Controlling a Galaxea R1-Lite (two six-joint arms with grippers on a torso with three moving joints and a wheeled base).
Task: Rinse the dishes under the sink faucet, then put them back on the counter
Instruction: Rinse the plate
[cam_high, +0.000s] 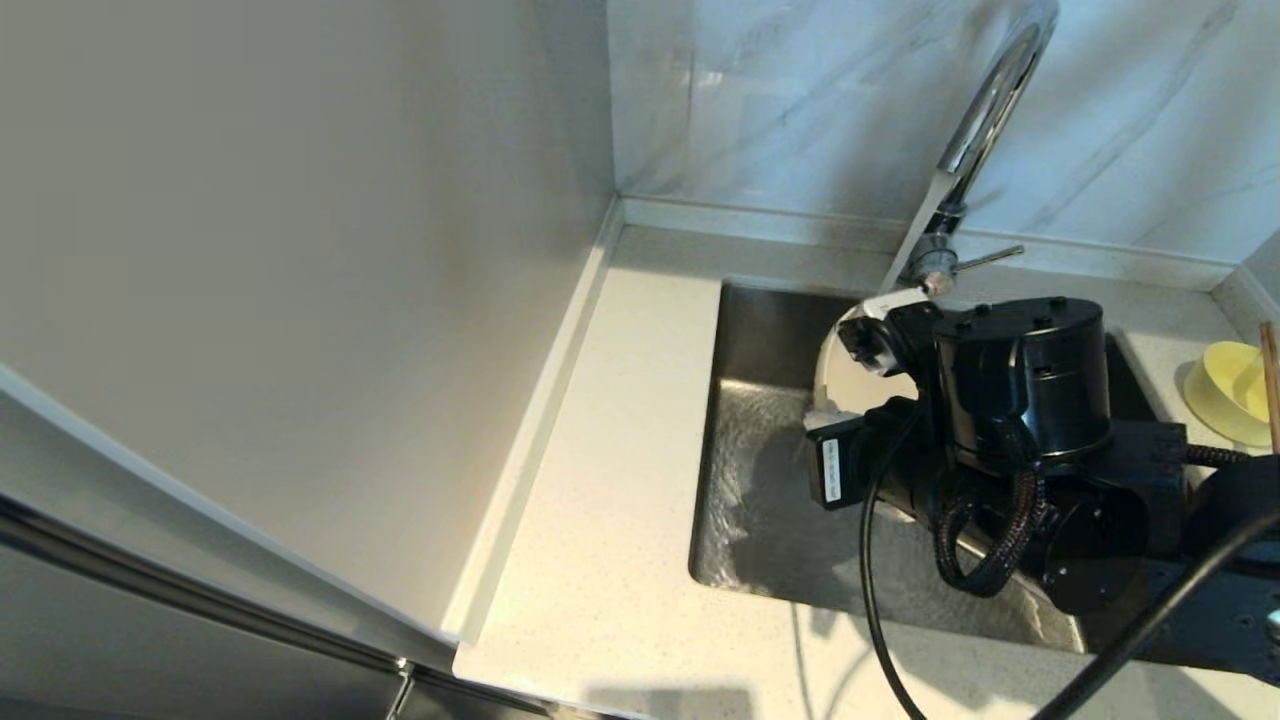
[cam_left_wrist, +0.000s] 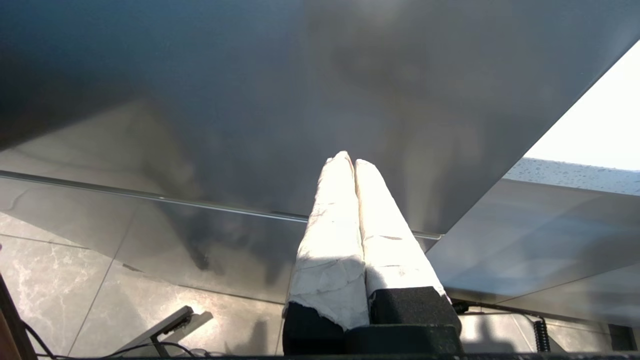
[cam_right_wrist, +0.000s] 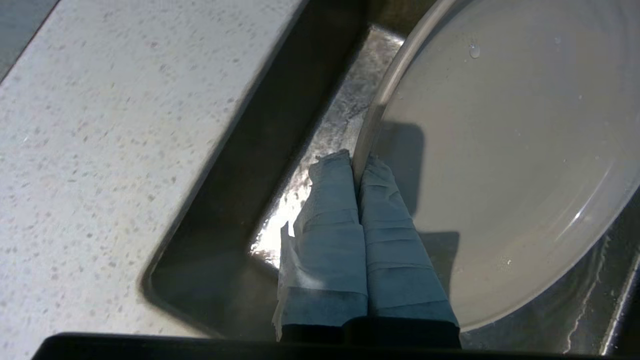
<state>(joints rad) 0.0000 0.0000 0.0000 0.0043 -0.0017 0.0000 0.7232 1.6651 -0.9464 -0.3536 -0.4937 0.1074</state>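
One speckled off-white bench meets grey-veined wall tiles at 12 o'clock. Inside the wet sink, the right claw pinches the white plate by its rim, on edge. A yellow bowl sits at 3 o'clock. The left claw is pressed together, parked off the bench.

1. Sink is set into desk, w/ desk along its left, front & back.
2. Faucet stands behind sink, at back edge; lever points right.
3. Plate is held tilted over sink, below faucet, rim pinched by right gripper.
4. Bowl sits on desk right of sink; chopsticks lie across it.
5. Left gripper is away from sink, beside a cabinet panel.
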